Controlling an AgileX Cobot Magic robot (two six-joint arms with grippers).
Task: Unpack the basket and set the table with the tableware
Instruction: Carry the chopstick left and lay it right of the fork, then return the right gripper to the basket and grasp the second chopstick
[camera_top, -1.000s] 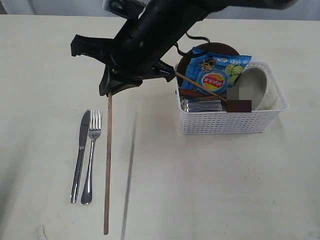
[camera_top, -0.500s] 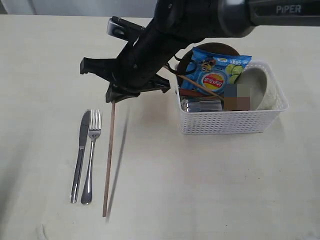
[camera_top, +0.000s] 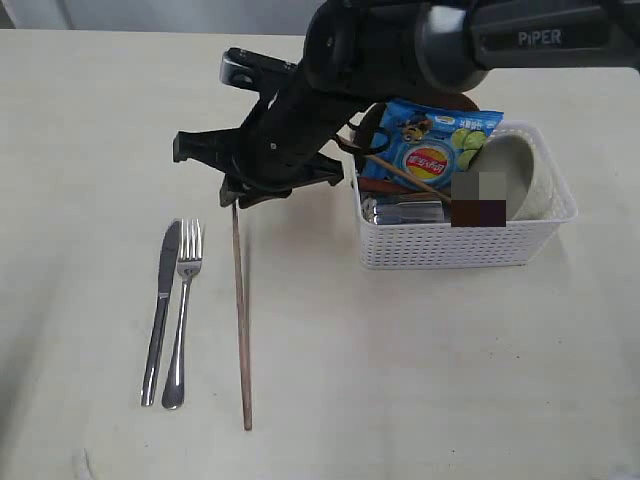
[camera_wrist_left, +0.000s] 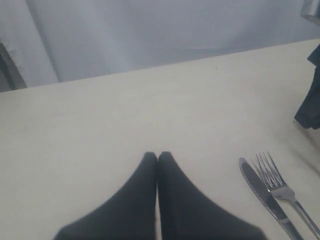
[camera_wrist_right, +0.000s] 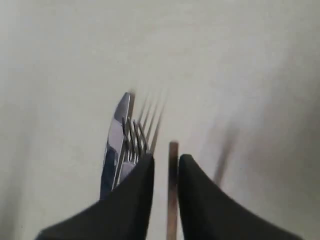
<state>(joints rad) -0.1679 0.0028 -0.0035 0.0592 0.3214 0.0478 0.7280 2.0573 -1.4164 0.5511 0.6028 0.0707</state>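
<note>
Where the loose chopstick (camera_top: 241, 320) lies on the table (camera_top: 420, 380), it sits off the basket's (camera_top: 455, 245) left side in the exterior view, running lengthwise from level with the basket's front wall toward the near edge. You will find its far end between the fingers of the right gripper (camera_top: 238, 198). In the right wrist view the gripper (camera_wrist_right: 167, 157) has its jaws slightly parted around that chopstick (camera_wrist_right: 172, 200). A pale strip of table shows between the stick and one finger, so the grip reads as released rather than clamped. You cannot tell whether the other finger touches the wood. Farther from the basket than the chopstick, the fork (camera_top: 183, 310) and then the knife (camera_top: 160, 305) lie side by side, almost touching and roughly parallel to it. Inside the basket you can see a second chopstick (camera_top: 395, 168) leaning diagonally across a blue chip bag (camera_top: 430, 140). A steel cup (camera_top: 403, 211) lies on its side against the front wall, and a pale bowl (camera_top: 510, 170) is tipped up at the end farthest from the gripper. A blurred patch hides what stands between the cup and the bowl. Your left gripper (camera_wrist_left: 157, 156) does not appear in the exterior view. Its own camera shows the two fingers pressed together with nothing between them, well above the table, with the knife (camera_wrist_left: 262, 192) and fork (camera_wrist_left: 280, 185) nearby.
</note>
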